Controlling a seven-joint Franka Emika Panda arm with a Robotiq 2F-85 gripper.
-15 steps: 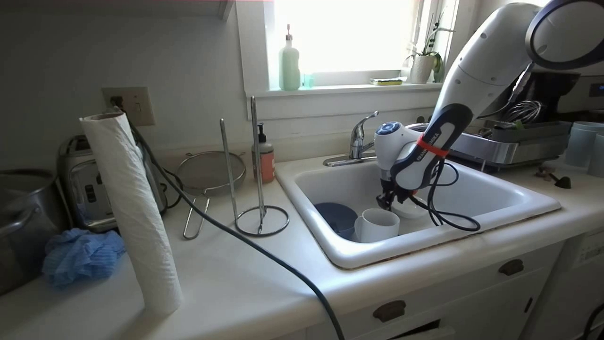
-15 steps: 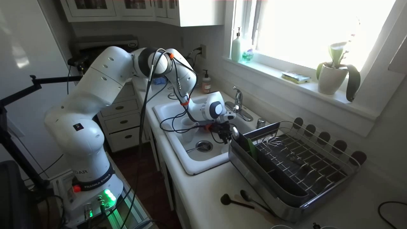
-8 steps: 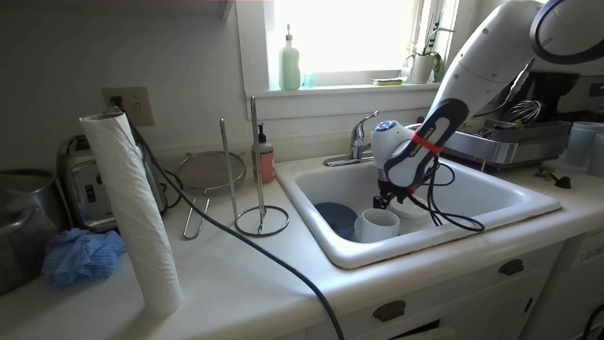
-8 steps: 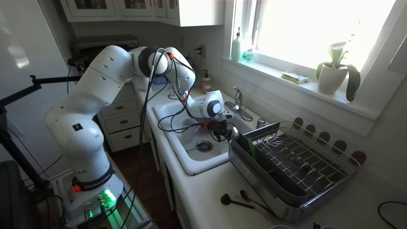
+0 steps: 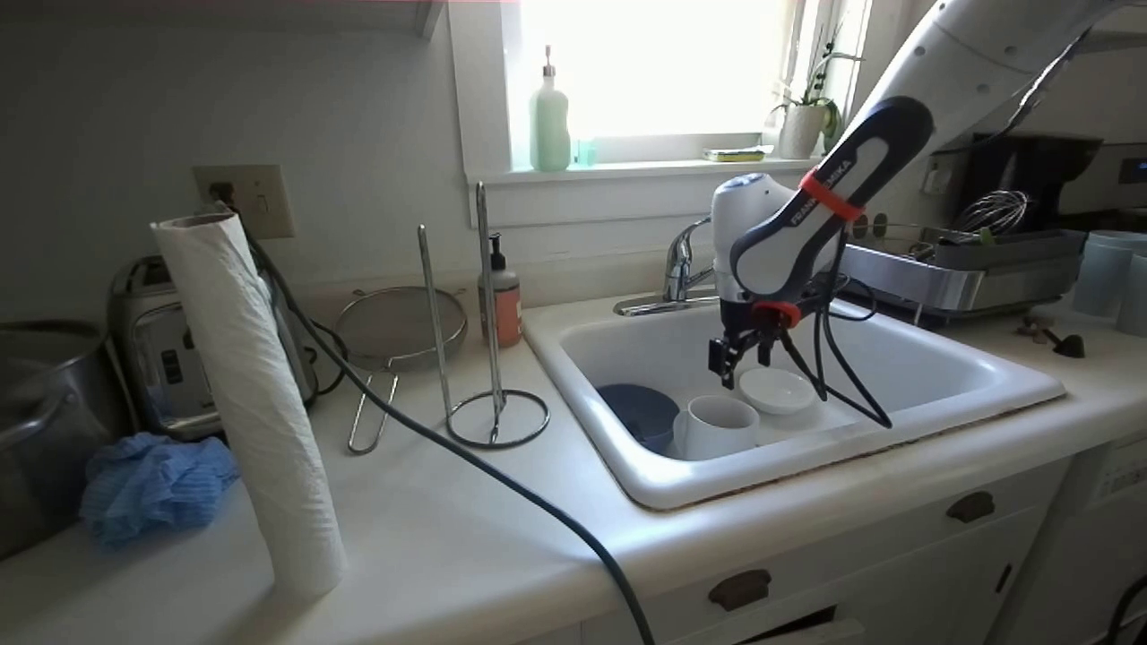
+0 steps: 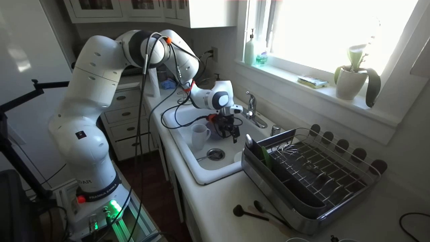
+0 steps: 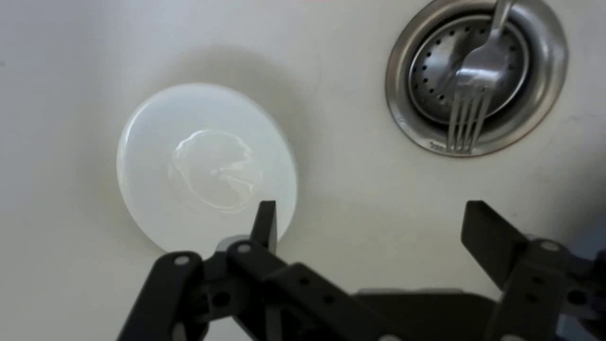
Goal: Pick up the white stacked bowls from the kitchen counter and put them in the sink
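The white stacked bowls [image 5: 776, 392] rest on the floor of the white sink [image 5: 645, 488]. They look like one shallow round shape; the nesting cannot be made out. In the wrist view the bowls [image 7: 203, 166] lie at left. Only a sliver of the bowls [image 6: 238, 156] shows beside the dish rack in an exterior view. My gripper [image 7: 369, 210] is open and empty, one finger overlapping the bowls' edge in the wrist view. In both exterior views the gripper [image 5: 730, 363] [image 6: 231, 134] hangs in the sink above its floor. The kitchen counter [image 5: 448, 528] surrounds the sink.
A white mug [image 5: 717, 428] and a dark blue bowl [image 5: 641, 414] stand in the sink. A fork [image 7: 478, 71] lies on the drain. The chrome faucet [image 5: 683, 260] is behind the arm. A dish rack [image 6: 302, 181] stands beside the sink. A paper towel roll [image 5: 260, 412] stands on the counter.
The arm and gripper have risen from low in the sink. The white bowls and the mug show more fully now. The bowls stay in place on the sink floor.
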